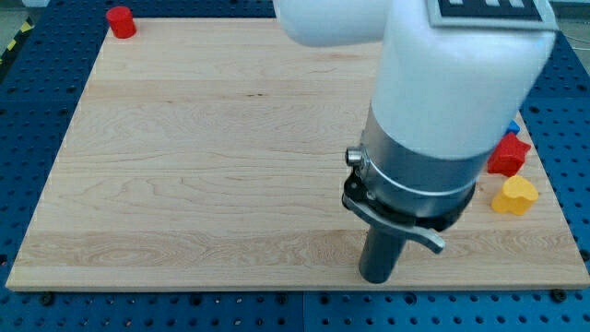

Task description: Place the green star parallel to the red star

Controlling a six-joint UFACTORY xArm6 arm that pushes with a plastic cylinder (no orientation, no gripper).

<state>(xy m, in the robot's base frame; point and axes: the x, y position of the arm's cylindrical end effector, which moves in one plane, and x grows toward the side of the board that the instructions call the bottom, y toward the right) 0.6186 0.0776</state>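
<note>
The green star is not visible. The red star (508, 155), glossy and lobed, lies toward the view's right of my tip (377, 277); a yellow heart-like block (514, 195) sits just below it. A red cylinder (121, 21) stands far off on the pale wood-grain tabletop (203, 184). No hand is fitted.

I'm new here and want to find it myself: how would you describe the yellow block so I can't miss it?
Start at the wooden board and follow it to the view's right edge, beside the big white arm. There, near the lower corner, sits the yellow block, heart-like in shape. It lies just below the red star and is the only yellow piece in view.
</note>
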